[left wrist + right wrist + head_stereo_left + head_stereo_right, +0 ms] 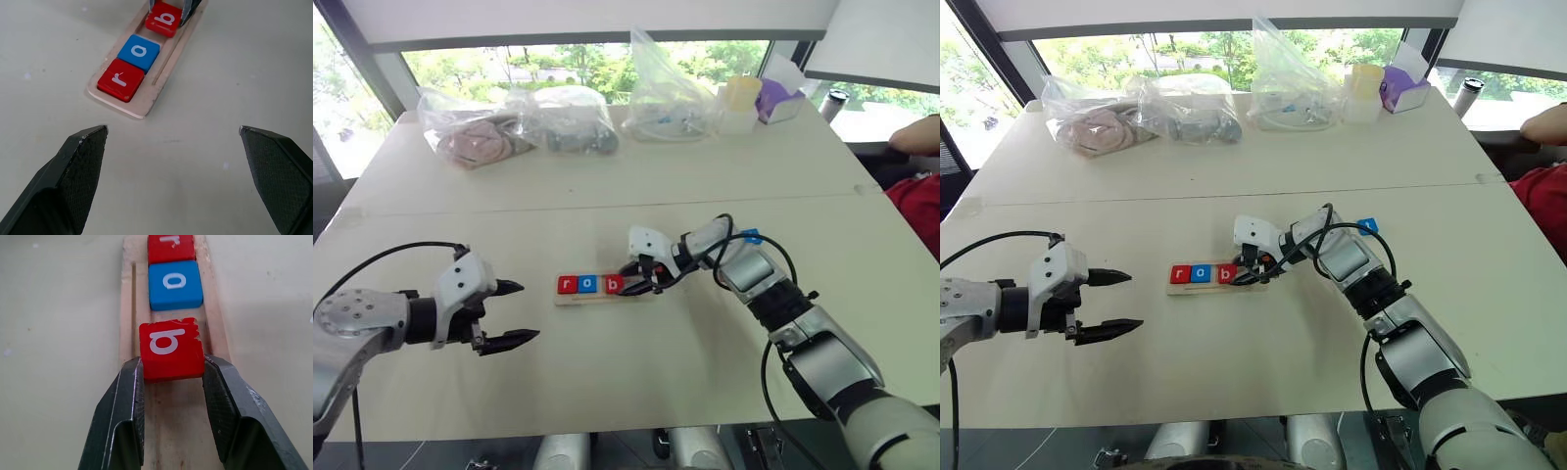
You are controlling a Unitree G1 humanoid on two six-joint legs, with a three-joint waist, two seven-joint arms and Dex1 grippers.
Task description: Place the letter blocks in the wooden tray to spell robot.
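Clamped between the right gripper's (172, 382) two black fingers: a red "b" block (171, 349), held over the third slot of the wooden tray (597, 296), a fingertip pressed against each side of the tile. Just beyond the fingertips, along the same channel, a blue "a" block (174, 281), with a small gap to the "b". Past that, touching the "a", a red "r" block (170, 247) at the far end of the tray. Beneath the fingers and back toward the wrist, bare pale wood between the thin rims.

Spread wide apart and holding nothing: the left gripper (512, 313), hovering above the pale table (607, 382). Ahead of its tips, near but not touching, the "r" end of the tray; farther along the tray, the right gripper with its tile. Seen in the right eye view, behind the right forearm, a further blue block (1366, 226) lying flat on the table, letter too small to read.

Well beyond both grippers, along the table's far edge under the window: clear plastic bags (524, 122) with bundled contents, a pale yellow cup (741, 94) and a purple box (778, 100).
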